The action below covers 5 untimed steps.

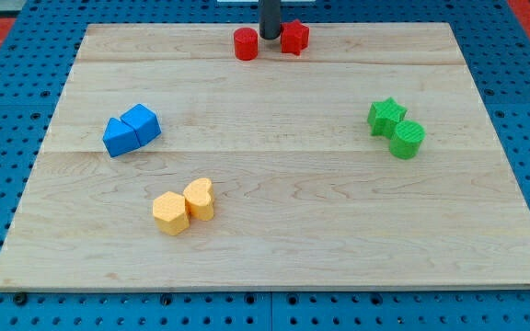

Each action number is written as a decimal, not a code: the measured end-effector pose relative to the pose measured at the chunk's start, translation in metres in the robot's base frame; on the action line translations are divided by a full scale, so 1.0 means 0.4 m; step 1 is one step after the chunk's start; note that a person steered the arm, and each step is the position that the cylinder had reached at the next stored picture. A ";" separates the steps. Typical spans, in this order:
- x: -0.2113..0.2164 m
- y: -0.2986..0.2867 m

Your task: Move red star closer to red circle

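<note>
Nearest the view's bottom: two yellow blocks point(184, 206) touching, one a hexagon-like piece, the other a rounded, heart-like piece, on the wooden board point(274, 248).

Farther up, on the view's left: two blue blocks point(131, 130) pressed together, angular, exact shapes hard to tell. On the view's right, at about the same depth: a green star point(386, 116) touching a green cylinder point(408, 139) just below and to the right of it.

Farthest, along the board's top edge: red circle point(246, 43) on the left, red star point(293, 37) on the right, near each other but with a gap between. In that gap, my tip point(270, 36) — a plain dark rod, nothing to open or close, holding nothing, simply standing on the board. Tip seemingly just beside the star's left side; actual contact not certain.

The relation that matters: star lying to the view's right of my tip, circle to its left. A push from here would drive the star away from the circle. Likely need: out of the gap, round to the star's right side, then a short push leftward along the top edge. Risk: the star sits close to the board's rim, so a skewed push could send it off the top.
</note>
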<state>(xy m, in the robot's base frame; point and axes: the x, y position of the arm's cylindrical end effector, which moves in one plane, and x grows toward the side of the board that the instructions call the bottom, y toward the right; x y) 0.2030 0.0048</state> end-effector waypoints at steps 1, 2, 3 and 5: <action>-0.025 0.051; -0.019 0.250; -0.017 0.425; 0.031 0.408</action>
<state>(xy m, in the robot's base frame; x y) 0.2153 0.1680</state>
